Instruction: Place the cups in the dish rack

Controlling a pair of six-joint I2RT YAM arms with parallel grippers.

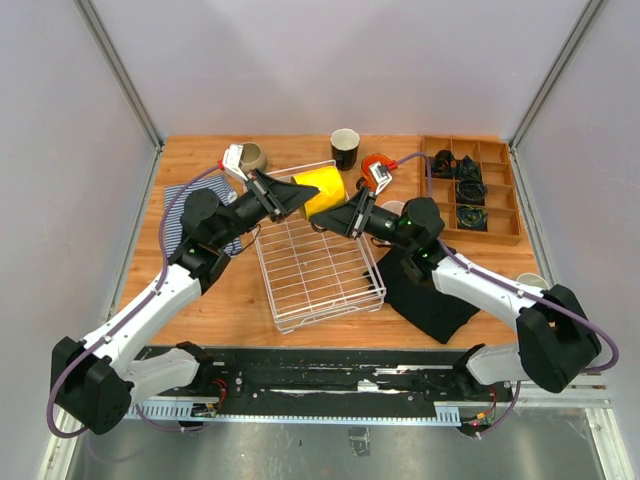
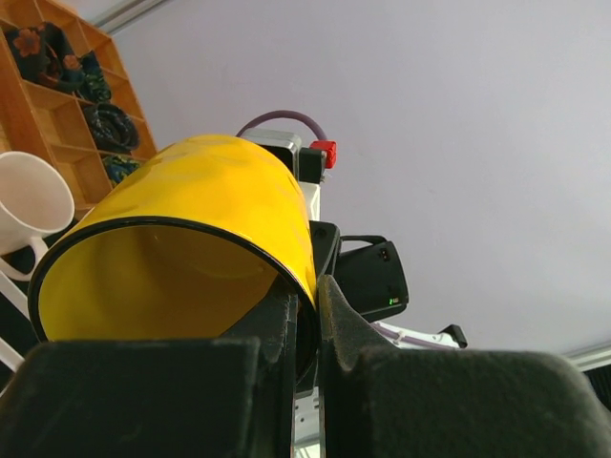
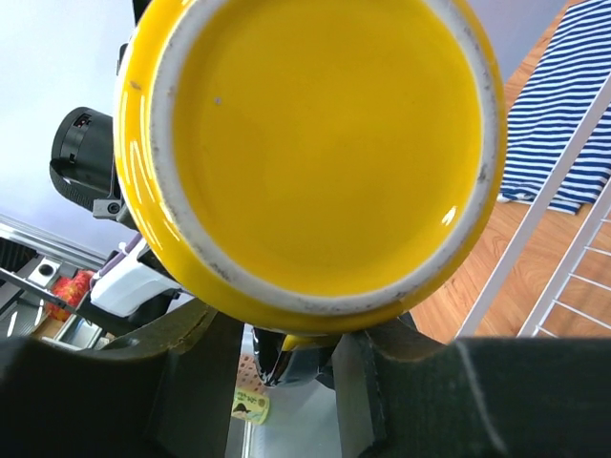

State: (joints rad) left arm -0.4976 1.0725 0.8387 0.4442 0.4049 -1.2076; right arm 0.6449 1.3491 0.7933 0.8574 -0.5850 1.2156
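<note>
Closest to the lens in the left wrist view, my left gripper [image 2: 307, 303] is pinched tight on the rim wall of the yellow mug [image 2: 191, 200] — one finger inside, one outside. The mug lies on its side in the air above the far end of the dish rack [image 1: 315, 275], mouth toward the left arm and base toward the right. My right gripper [image 3: 291, 367] sits up against that base, its fingers apart on either side of a yellow stub under the mug, probably the handle. Whether they bear on it I cannot tell.

I judge this to be a hand-over, or a two-arm turn, of the first cup. The rack holds none yet, and the black cup [image 1: 345, 148], the orange cup [image 1: 377, 163] and the beige cup [image 1: 252, 155] stand on the table [image 1: 220, 300] beyond it. Next I need a sure hold from the right before the left lets go — then the mug goes down onto the grid without clipping the wire side.
</note>
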